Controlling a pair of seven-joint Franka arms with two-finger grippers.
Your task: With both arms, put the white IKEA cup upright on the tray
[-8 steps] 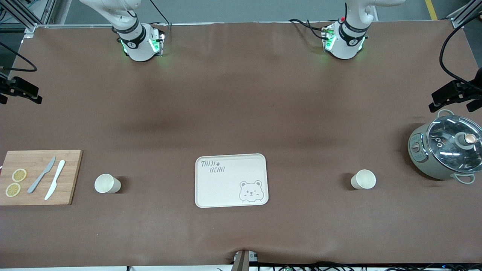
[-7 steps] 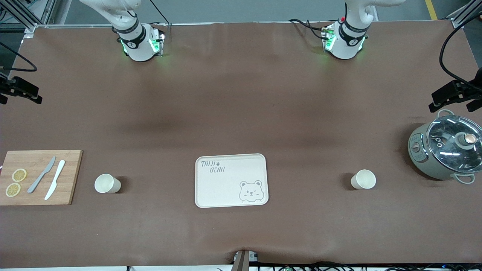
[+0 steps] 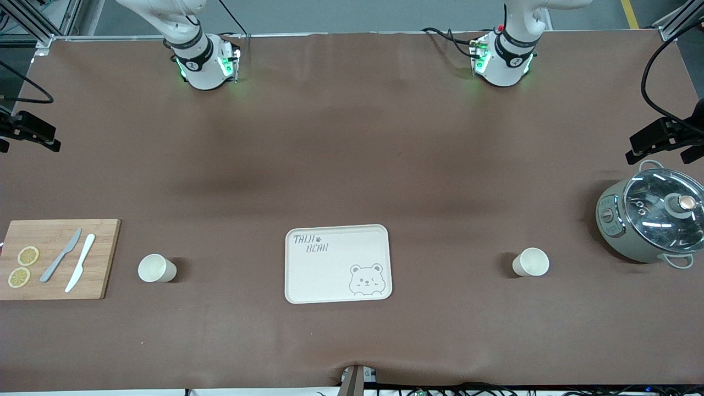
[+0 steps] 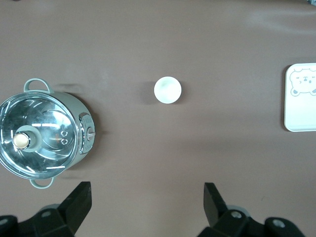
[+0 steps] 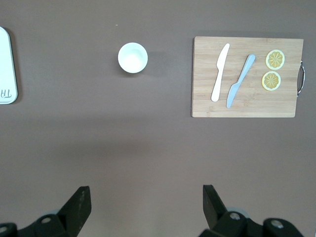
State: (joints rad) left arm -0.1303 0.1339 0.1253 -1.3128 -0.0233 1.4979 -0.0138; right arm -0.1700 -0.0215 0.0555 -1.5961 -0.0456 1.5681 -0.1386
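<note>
Two white cups stand upright on the brown table, mouths up. One cup point(image 3: 157, 268) point(image 5: 133, 58) is toward the right arm's end, the other cup point(image 3: 531, 262) point(image 4: 168, 90) toward the left arm's end. Between them lies the cream tray point(image 3: 335, 264) point(image 4: 301, 106) point(image 5: 6, 64) with the bear drawing, nothing on it. Both hands are at the edges of the front view. The left gripper point(image 4: 147, 190) hangs open high over bare tabletop, holding nothing. The right gripper point(image 5: 145, 190) is likewise open and empty, high over bare table.
A grey pot with a glass lid point(image 3: 652, 220) point(image 4: 42, 136) stands at the left arm's end. A bamboo cutting board point(image 3: 60, 258) point(image 5: 247, 76) with two knives and two lemon slices lies at the right arm's end. The black grippers point(image 3: 663, 137) overhang both table ends.
</note>
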